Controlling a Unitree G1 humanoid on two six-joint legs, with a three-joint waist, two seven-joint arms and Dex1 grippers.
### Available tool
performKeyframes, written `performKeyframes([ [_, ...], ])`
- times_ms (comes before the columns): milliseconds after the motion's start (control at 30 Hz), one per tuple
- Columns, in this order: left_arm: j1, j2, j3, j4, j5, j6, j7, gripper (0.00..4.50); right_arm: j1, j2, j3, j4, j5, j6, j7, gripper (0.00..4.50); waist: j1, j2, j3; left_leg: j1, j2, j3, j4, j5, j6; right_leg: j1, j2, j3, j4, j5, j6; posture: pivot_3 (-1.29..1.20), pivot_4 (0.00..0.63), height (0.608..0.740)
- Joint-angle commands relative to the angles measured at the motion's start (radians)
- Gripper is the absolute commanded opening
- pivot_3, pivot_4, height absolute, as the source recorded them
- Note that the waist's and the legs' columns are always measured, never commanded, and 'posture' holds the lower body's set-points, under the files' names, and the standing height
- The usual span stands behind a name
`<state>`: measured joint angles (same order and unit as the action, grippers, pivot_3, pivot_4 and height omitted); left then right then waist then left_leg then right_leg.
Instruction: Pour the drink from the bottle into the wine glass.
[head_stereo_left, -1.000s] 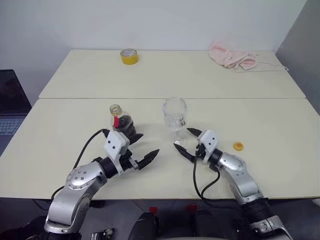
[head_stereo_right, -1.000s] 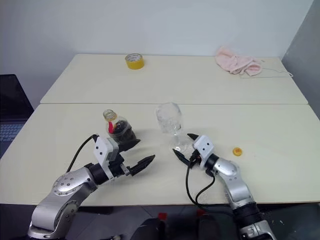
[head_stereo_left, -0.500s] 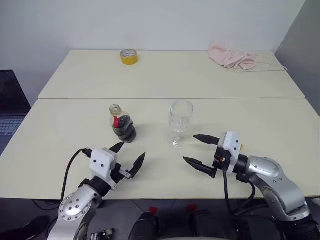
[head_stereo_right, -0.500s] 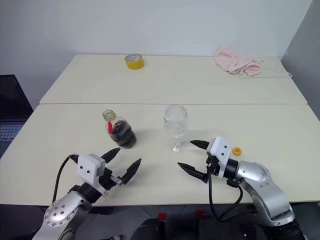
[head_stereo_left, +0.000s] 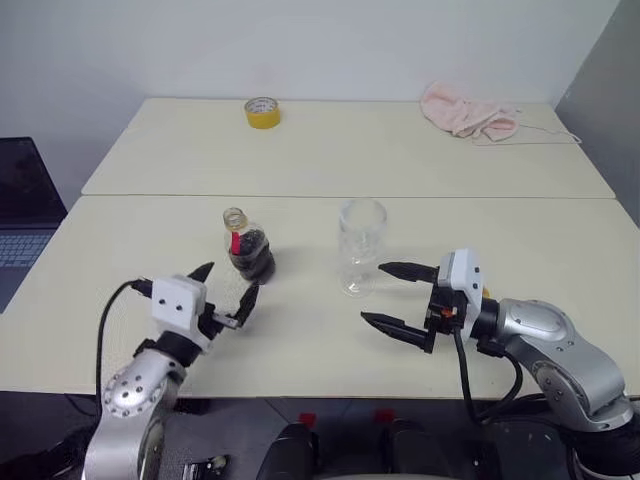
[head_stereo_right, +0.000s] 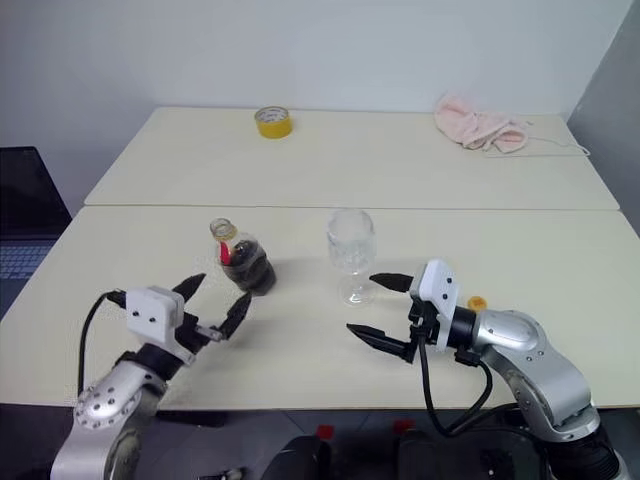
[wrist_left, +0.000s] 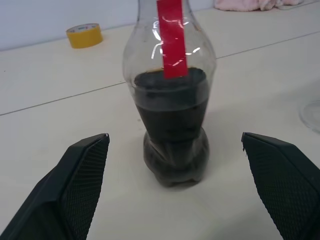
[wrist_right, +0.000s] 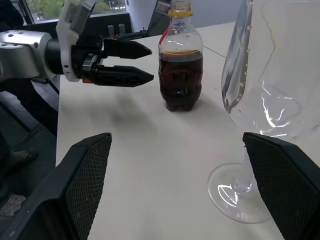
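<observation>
Midway across the bench's near half, the bottle (head_stereo_left: 247, 252) stands upright beside the empty wine glass (head_stereo_left: 359, 246); left end effector (head_stereo_left: 223, 293) gapes before the bottle, touching nothing; right end effector (head_stereo_left: 397, 299), fingers spread, sits near the glass's foot.

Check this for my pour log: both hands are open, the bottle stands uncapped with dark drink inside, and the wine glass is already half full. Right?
Not quite. The wine glass is empty, as the right wrist view shows. The rest holds: left hand and right hand are open, and the bottle stands uncapped with the dark drink inside.
</observation>
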<state>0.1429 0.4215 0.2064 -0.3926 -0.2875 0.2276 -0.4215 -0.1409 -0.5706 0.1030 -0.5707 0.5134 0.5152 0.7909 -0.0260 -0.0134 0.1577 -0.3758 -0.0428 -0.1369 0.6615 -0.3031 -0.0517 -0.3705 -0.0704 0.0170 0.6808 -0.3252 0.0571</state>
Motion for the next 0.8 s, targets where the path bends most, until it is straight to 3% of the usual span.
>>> performKeyframes([
  [33,-0.045,0.015,0.014,0.036,-0.007,-0.009,-0.016,4.50,-0.013,-0.005,0.000,-0.042,0.011,-0.002,0.001,4.49,-0.001,0.000,0.000,0.000,0.000,0.000,0.000,0.000,0.000,0.000,0.000,0.000,0.000,0.000,0.000,0.00,0.150,0.740],
  [800,-0.263,0.007,-0.089,0.304,0.059,-0.064,-0.082,4.50,-0.010,-0.001,0.001,-0.052,0.002,-0.007,-0.034,4.49,-0.001,0.000,0.000,0.000,0.000,0.000,0.000,0.000,0.000,-0.001,0.000,0.000,0.000,0.000,0.000,0.00,0.150,0.740],
])
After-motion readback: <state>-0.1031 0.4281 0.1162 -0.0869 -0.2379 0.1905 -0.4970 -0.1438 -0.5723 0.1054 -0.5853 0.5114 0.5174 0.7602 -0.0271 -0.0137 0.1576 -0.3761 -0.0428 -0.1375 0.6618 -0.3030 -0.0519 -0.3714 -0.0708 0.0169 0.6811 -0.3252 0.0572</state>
